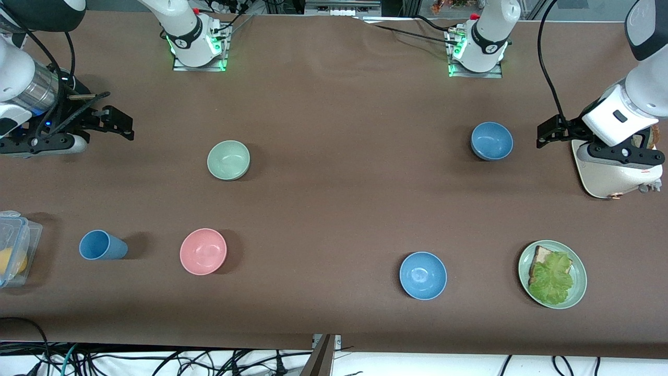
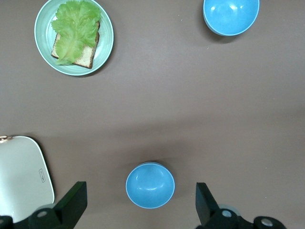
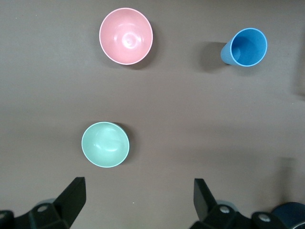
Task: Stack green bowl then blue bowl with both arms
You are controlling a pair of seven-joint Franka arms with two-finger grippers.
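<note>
The pale green bowl stands upright on the brown table and also shows in the right wrist view. The dull blue bowl stands toward the left arm's end and shows low in the left wrist view. My left gripper is open and empty, in the air beside the blue bowl. My right gripper is open and empty, over bare table at the right arm's end, apart from the green bowl.
A brighter blue bowl and a green plate with bread and lettuce lie nearer the front camera. So do a pink bowl and a blue cup. A white appliance stands under the left arm. A clear plastic box sits at the right arm's end.
</note>
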